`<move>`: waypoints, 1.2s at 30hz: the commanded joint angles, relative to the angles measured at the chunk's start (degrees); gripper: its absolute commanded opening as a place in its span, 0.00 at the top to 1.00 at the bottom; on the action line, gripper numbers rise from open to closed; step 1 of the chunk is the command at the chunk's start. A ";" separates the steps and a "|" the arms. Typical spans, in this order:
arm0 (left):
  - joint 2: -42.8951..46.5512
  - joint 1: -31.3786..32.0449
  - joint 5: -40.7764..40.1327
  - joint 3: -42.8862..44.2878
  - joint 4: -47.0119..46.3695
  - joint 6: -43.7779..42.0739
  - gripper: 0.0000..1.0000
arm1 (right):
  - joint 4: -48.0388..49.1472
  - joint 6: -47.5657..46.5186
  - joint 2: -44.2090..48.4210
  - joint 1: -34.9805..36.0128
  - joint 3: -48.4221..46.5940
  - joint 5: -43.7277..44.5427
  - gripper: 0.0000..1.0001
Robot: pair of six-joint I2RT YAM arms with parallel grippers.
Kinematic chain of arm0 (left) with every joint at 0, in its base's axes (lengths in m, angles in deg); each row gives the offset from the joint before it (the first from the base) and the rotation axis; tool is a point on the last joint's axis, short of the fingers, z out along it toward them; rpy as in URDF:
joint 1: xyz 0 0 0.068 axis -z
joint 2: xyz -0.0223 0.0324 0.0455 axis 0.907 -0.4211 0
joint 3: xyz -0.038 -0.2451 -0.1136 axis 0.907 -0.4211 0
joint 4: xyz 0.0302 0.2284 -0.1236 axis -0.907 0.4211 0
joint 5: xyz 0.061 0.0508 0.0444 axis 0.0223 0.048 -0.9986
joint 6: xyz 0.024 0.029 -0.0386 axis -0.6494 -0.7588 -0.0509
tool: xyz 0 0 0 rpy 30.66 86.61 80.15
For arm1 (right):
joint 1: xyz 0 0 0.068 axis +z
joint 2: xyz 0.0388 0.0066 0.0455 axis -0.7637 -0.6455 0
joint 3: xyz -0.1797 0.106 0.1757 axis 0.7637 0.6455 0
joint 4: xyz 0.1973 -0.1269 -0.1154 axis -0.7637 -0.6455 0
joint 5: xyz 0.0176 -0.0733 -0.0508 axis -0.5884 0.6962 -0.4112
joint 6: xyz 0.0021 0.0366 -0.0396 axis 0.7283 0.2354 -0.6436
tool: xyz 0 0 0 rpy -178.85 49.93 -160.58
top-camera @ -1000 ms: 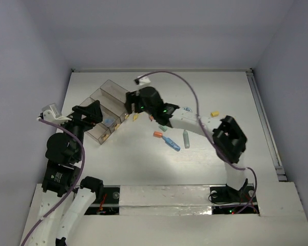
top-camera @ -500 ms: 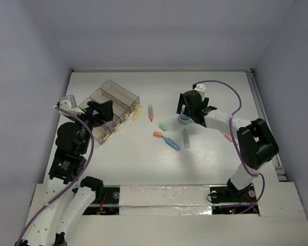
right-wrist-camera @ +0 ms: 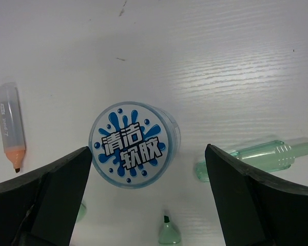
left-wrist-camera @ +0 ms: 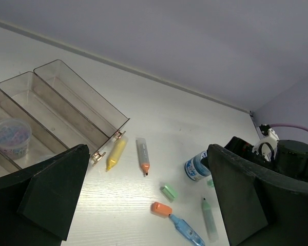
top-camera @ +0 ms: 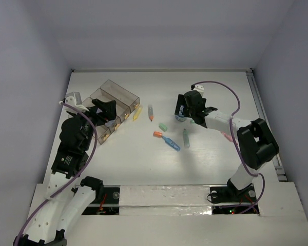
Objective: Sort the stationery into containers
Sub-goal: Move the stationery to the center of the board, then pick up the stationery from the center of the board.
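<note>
I see a white counter (top-camera: 143,164) with pale grey walls (top-camera: 169,36) around it. A thin metal rail (top-camera: 266,128) runs down its right edge.

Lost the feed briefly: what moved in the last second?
The right pincer swung from the containers back to the right and now hangs open over the round blue tub. The left pincer edged further over the containers, open. The loose pens lie as before.

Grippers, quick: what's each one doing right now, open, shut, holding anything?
Left gripper: open, empty.
Right gripper: open, empty, over the blue-labelled round tub.
</note>
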 commanded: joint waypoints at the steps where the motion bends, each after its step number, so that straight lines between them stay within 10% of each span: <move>1: 0.24 0.37 0.70 -0.25 -2.75 -0.84 0.01 | 1.14 -1.58 1.40 0.36 0.59 -1.42 0.03; 27: 0.24 -0.69 2.19 -0.34 -3.10 -0.92 0.01 | -0.35 -6.24 -5.36 2.21 -7.67 -2.83 0.02; 30: 0.16 -0.69 2.37 -0.34 -3.02 -0.92 0.01 | -0.97 -5.97 -6.76 2.21 -8.37 -2.74 0.06; 36: 0.15 -0.69 2.72 -0.34 -3.19 -0.84 0.01 | 0.17 -6.76 -6.07 2.73 -8.90 -1.33 0.45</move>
